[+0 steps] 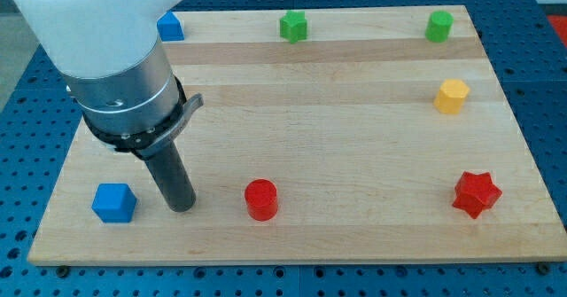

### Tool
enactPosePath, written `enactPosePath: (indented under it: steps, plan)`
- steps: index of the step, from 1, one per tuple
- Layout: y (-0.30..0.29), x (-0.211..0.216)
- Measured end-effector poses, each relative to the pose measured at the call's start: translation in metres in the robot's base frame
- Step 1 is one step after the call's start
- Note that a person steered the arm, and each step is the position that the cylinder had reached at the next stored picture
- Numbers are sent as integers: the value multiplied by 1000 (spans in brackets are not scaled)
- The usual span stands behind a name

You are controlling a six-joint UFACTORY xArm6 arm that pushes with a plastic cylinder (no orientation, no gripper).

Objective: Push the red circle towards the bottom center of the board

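My tip (181,207), a bare rod tool with no jaws to open or close, stood between the blue cube (114,202) and the red circle (261,199), apart from both. The circle already sat near the bench's (354,120) bottom edge, left of centre; a rightward push seemed intended.

tip (182,207) between cube (114,202) left | circle (261,199) right | star (477,193) far right

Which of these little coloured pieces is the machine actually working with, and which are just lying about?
Part of the job:
red circle, near the board's bottom edge
my tip, to the view's left of it, not touching

Just lying about:
blue cube
blue block
green star
green cylinder
yellow hexagon
red star
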State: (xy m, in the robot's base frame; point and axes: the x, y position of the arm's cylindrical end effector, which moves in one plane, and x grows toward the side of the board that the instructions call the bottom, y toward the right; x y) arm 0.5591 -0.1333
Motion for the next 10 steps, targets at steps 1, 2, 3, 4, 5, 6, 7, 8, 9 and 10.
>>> enactPosePath:
  steps: [1, 2, 3, 4, 5, 6, 7, 8, 9, 10]
  plan:
    - [17, 6]
    - [39, 12]
    - [42, 12]
    - [42, 12]
    - [45, 12]
    - [57, 12]
    - [74, 12]
    - [77, 12]
    - [78, 12]
    - [87, 12]
